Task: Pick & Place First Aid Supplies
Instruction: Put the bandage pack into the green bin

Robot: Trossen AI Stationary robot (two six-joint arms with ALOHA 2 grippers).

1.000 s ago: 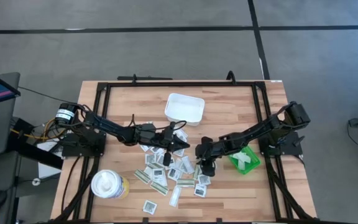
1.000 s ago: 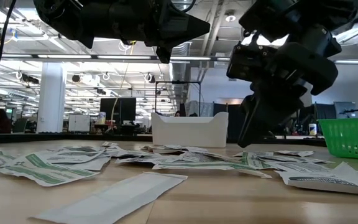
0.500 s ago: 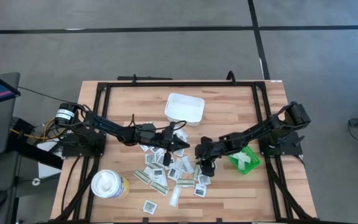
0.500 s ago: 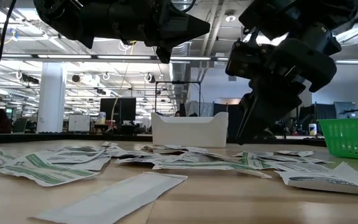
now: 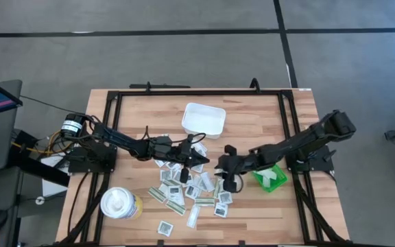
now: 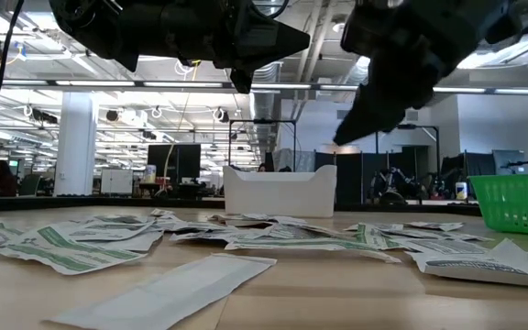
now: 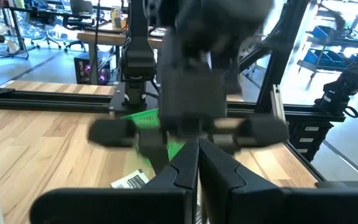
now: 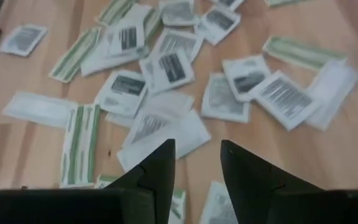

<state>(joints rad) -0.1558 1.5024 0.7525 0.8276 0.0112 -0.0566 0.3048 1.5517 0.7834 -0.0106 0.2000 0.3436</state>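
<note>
Evidently hunting a packet, the right pincer (image 5: pixel 228 177) hovers spread and empty over the first aid supplies (image 5: pixel 187 192) at the frame's centre, while the left pincer (image 5: pixel 202 162), pressed together, waits alongside.

My worktop (image 5: pixel 125 116) is pale wooden planking bordered by a black frame. Lying directly on it, near its middle and spreading toward six o'clock, are the first aid supplies (image 5: pixel 187 191): many small flat packets, square white ones with dark print and narrow white-and-green strips, some overlapping, a few lying apart at the near edge. At twelve o'clock from that scatter sits a white rectangular tray (image 5: pixel 204 119). At three o'clock of the scatter stands a green bin (image 5: pixel 271 177) with white packets inside. At eight o'clock, close to the worktop's corner, rests a white-lidded tub with a yellow label (image 5: pixel 121 203).
</note>
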